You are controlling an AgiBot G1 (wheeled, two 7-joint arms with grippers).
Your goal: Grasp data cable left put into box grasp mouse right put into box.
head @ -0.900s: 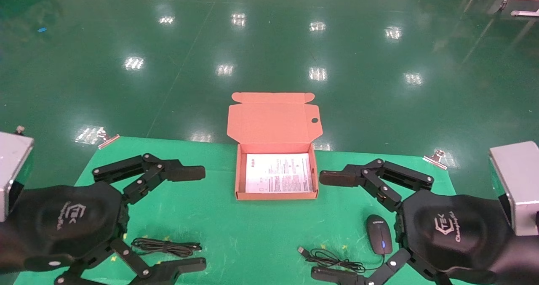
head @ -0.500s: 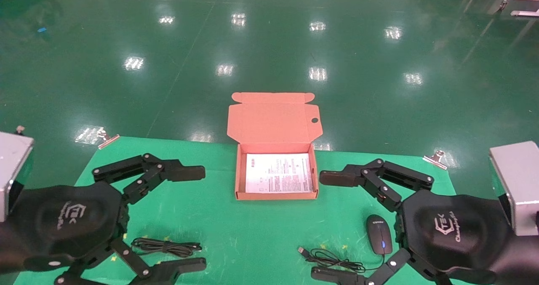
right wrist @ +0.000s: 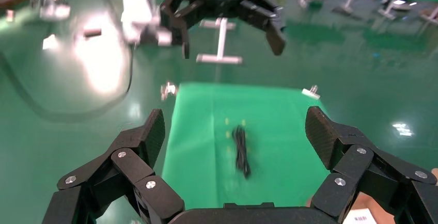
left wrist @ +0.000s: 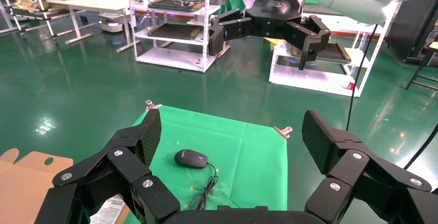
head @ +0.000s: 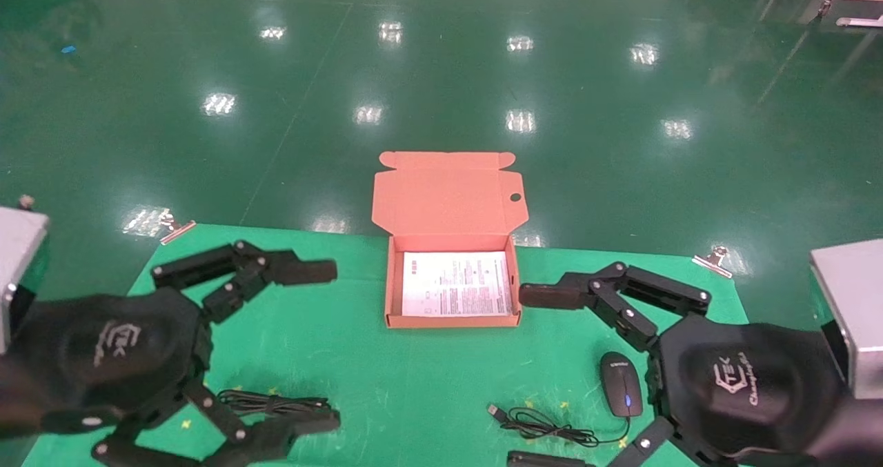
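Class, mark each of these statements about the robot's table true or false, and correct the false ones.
1. The orange-brown cardboard box stands open with a white printed sheet inside. True.
2. The small black oval mouse lies in the box. False: it lies on the green mat.
3. The left gripper holds the bundled black data cable. False: its fingers are open, holding nothing.
4. The right gripper is open. True.
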